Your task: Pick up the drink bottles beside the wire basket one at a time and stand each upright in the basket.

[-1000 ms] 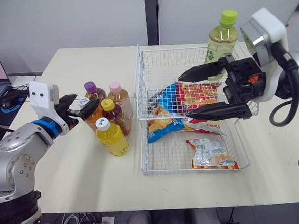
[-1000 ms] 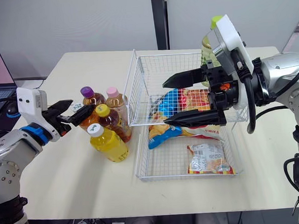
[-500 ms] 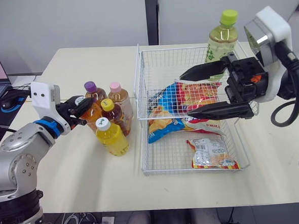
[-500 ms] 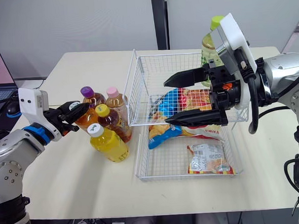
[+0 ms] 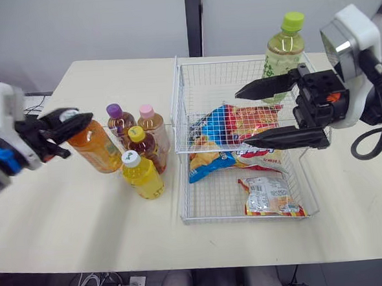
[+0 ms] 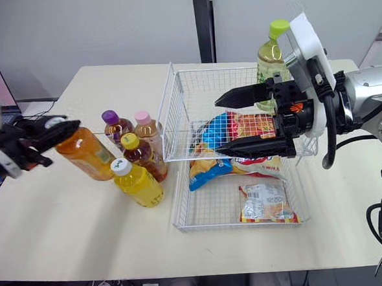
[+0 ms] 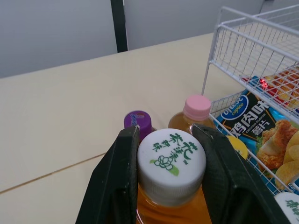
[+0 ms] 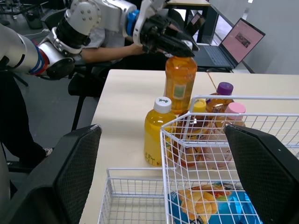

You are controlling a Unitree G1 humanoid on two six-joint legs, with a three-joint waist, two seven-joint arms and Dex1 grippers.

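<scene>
Transfer step: the left gripper (image 5: pixel 61 120) is clamped on the orange bottle (image 5: pixel 95 147) at its cap, tilted beside the other bottles (image 5: pixel 140 145), and must carry it into the basket (image 5: pixel 177 92) upright, clearing the wide-open, empty right gripper (image 5: pixel 243 118) there.

The blue snack bag (image 7: pixel 243 116) reads "鸡肉味"; the white bottle cap (image 7: pixel 171 161) bears green Chinese characters.

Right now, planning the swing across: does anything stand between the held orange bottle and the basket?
Yes: between the orange bottle and the wire basket stand four other bottles, and the open right gripper hangs above the snack bags inside.
</scene>
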